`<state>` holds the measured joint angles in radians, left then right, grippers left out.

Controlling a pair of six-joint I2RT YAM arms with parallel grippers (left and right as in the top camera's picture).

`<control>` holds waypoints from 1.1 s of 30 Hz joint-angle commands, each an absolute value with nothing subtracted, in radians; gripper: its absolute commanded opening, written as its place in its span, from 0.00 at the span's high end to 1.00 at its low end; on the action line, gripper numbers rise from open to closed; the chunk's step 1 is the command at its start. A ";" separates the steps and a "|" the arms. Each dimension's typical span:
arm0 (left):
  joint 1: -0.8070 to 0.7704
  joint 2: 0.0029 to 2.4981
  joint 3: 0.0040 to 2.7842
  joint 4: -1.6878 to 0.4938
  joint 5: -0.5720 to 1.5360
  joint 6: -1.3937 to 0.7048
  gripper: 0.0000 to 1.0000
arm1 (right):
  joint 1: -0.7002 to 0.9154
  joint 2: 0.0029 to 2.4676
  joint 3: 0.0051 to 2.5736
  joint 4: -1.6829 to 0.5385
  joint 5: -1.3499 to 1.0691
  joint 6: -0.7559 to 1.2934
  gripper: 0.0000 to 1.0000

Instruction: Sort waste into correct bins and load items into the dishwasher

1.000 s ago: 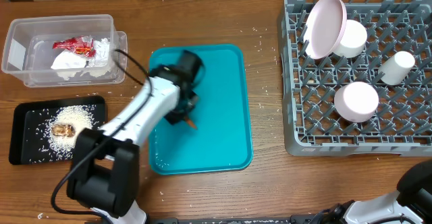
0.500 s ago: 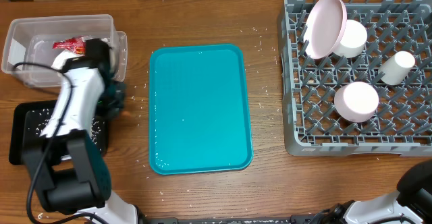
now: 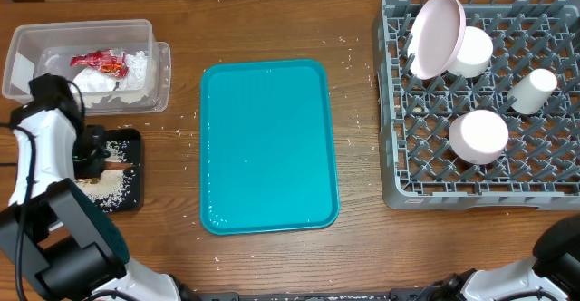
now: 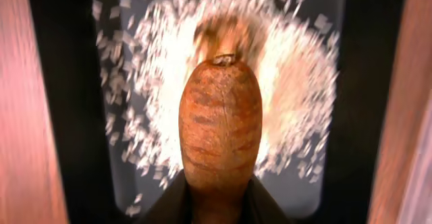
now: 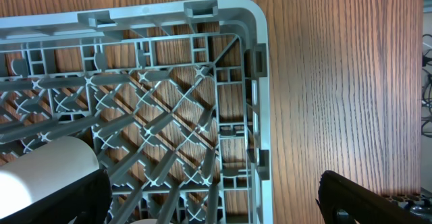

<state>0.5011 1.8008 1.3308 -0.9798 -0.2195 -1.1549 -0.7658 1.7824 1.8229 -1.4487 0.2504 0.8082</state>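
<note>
Food scrap [image 4: 220, 119] in left tool [image 4: 219, 205]

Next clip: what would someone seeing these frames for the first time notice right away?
The left wrist view is filled by a brown ridged food scrap held in the left jaws above a black tray scattered with rice. Overhead, the bare teal tray lies mid-table, and a grey dish rack at the right holds a tilted pink plate and white cups.
</note>
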 commanded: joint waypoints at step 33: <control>0.503 1.752 1.341 -0.936 -0.152 -0.867 0.50 | -0.770 1.781 1.819 -1.444 0.256 0.812 0.00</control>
<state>0.5056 1.8000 1.3281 -0.9169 -0.1940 -0.8795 -0.7662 1.7824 1.8229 -1.4487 0.2504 0.8078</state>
